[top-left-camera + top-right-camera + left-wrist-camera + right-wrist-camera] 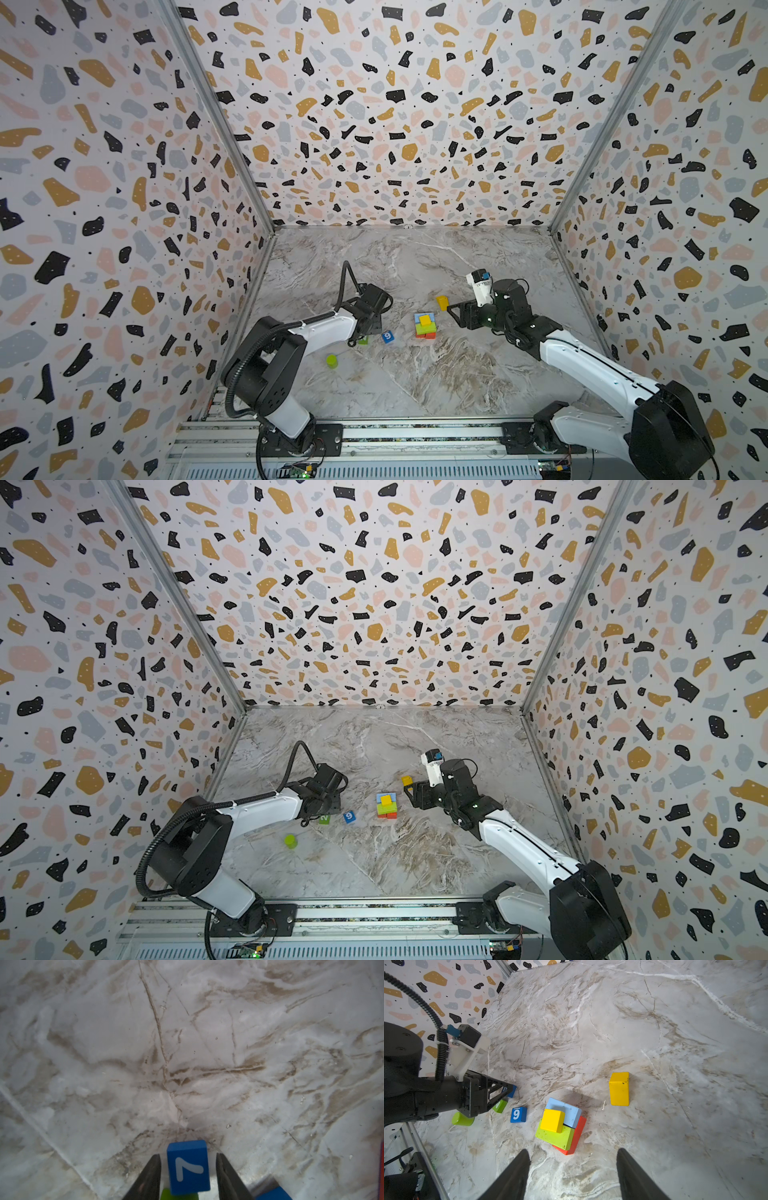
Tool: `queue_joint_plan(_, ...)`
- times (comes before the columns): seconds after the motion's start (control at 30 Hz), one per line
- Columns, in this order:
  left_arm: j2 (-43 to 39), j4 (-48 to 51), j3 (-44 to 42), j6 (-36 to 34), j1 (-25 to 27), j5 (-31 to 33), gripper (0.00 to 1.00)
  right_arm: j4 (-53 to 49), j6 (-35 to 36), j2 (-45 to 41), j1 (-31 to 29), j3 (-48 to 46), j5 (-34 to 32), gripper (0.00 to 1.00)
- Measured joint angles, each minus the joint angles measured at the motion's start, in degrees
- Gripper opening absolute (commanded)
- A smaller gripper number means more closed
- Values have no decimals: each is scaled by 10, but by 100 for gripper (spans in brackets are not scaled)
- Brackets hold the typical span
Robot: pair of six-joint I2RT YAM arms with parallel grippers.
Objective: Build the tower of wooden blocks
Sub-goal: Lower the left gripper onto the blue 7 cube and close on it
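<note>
The wood block tower (424,326) (386,806) (560,1126) stands mid-table: red bricks at the base, a lime slab and a light blue slab across them, a yellow cube on top. My left gripper (188,1155) (508,1089) points down left of the tower. A blue cube marked 7 (187,1167) sits between its fingers with a thin gap on each side. A green numbered cube (363,340) (500,1105) lies right beside that cube. My right gripper (573,1151) (455,311) hovers open and empty right of the tower.
A blue cube marked 9 (387,336) (350,816) (518,1114) lies between the left gripper and the tower. A lime cylinder (331,360) (463,1119) stands nearer the front left. A loose yellow block (442,302) (619,1088) stands behind the tower, by the right gripper.
</note>
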State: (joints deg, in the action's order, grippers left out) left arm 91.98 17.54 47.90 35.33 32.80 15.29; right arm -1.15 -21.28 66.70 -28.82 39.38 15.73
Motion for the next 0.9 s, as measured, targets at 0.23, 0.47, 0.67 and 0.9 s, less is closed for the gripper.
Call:
queue_joint_plan(0.23,4,-9,0,0,0,-2,39,3,0,0,0,0,3,68)
queue_joint_plan(0.47,13,-17,0,0,0,-7,38,3,0,0,0,0,3,68)
queue_joint_plan(0.67,16,-24,0,0,0,-12,33,3,2,0,0,0,3,68)
queue_joint_plan(0.9,16,-25,0,0,0,-13,27,3,2,0,1,0,3,68)
